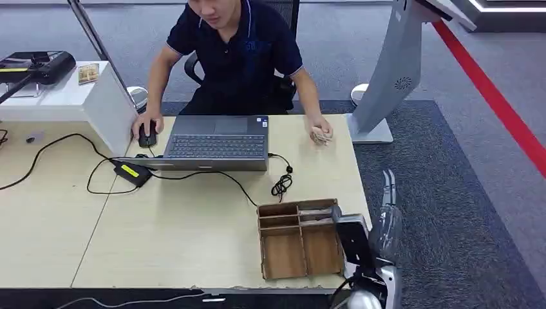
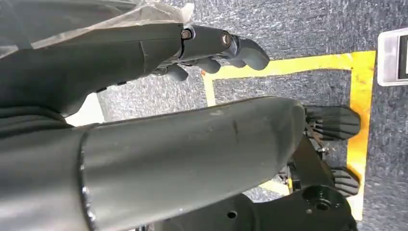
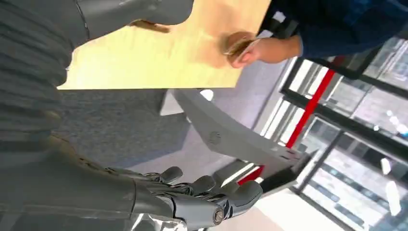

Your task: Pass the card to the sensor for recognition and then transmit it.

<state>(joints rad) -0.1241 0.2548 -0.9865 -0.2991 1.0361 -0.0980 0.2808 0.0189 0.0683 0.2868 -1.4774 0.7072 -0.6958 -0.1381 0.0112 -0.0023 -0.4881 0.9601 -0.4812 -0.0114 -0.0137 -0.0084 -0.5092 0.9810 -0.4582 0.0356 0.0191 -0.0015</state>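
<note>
A person sits behind the wooden desk (image 1: 193, 232) and holds a small stack of cards (image 1: 320, 134) near its far right corner; the cards (image 3: 239, 46) also appear in the right wrist view. A grey slanted sensor stand (image 1: 393, 71) rises from the floor just past that corner, and its underside (image 3: 231, 139) is seen from the right wrist. My right hand (image 1: 388, 193) is raised beside the desk's right edge, fingers (image 3: 207, 195) apart and holding nothing. My left hand (image 2: 216, 48) hangs over the floor, fingers loosely spread and empty.
A wooden compartment box (image 1: 299, 238) stands at the desk's near right, close to my right forearm. A laptop (image 1: 217, 143), a mouse (image 1: 147, 136) under the person's other hand, a power brick (image 1: 132, 172) and cables (image 1: 281, 183) lie farther back. A white counter (image 1: 58, 96) is at the left.
</note>
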